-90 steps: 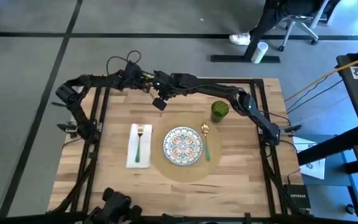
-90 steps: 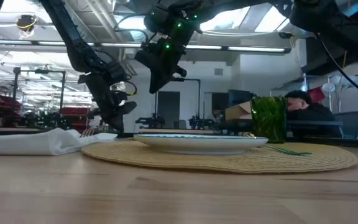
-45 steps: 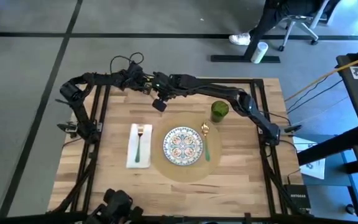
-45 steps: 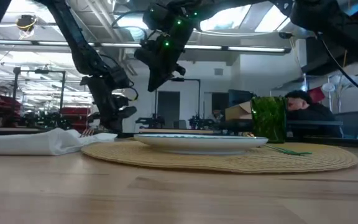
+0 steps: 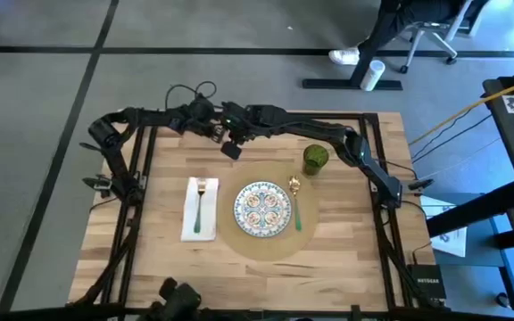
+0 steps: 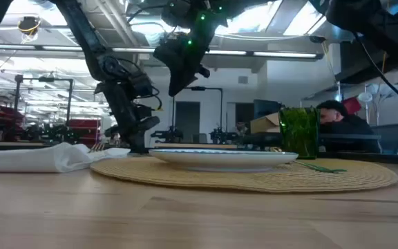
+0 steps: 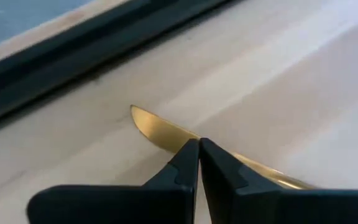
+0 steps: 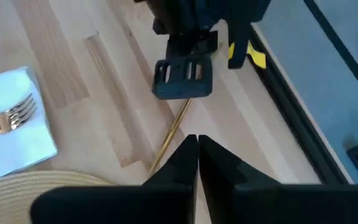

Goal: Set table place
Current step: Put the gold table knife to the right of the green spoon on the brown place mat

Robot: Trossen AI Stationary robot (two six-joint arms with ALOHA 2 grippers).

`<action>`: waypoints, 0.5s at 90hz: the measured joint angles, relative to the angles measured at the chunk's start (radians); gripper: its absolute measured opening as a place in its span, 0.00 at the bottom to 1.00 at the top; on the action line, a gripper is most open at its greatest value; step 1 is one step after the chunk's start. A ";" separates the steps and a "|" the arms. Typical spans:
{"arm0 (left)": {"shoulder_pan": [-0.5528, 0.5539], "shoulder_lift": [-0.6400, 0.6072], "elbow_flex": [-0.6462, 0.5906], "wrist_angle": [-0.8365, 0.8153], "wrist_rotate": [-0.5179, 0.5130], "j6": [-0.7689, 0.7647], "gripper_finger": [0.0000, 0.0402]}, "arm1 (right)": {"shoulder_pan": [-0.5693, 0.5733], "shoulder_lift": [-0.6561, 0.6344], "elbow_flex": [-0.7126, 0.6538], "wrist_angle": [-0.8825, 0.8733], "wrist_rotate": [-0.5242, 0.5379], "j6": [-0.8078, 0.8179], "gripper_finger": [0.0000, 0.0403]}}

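A gold knife (image 7: 160, 130) lies flat on the wooden table (image 5: 346, 250) near its far edge. My left gripper (image 7: 199, 146) is shut and low over the knife's blade. My right gripper (image 8: 196, 140) is shut and hangs higher (image 6: 175, 86), just beside the left one (image 5: 214, 127), over the knife's other end (image 8: 166, 140). The round tan placemat (image 5: 261, 252) lies at mid-table and bears the patterned plate (image 5: 262, 209). A gold spoon (image 5: 295, 201) rests on the mat's right part. A gold fork (image 5: 201, 201) lies on the white napkin (image 5: 189, 223). My left gripper's shut fingertips (image 7: 188, 155) stand on or just over the knife's blade (image 7: 166, 134), slanting down from the table's left and lying across it. The fingers hide the spot, so I cannot tell whether they touch. The knife lies flat on the table.
A green glass (image 5: 316, 159) stands at the placemat's far right rim. The black table frame (image 7: 73, 56) runs close behind the knife. A person's legs and an office chair (image 5: 418, 27) show on the floor beyond the table.
My left gripper has moved along the far edge toward the table's right and sunk down close to the table at the knife. My right gripper has risen slightly and stays shut.
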 joint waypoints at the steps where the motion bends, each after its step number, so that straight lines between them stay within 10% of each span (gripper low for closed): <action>1: -0.002 0.000 0.000 0.000 0.000 0.000 0.00 | 0.002 0.000 0.000 -0.001 0.000 0.000 0.00; 45: -0.032 -0.100 -0.004 -0.018 0.003 0.053 0.00 | 0.032 -0.039 0.000 -0.028 0.025 0.006 0.00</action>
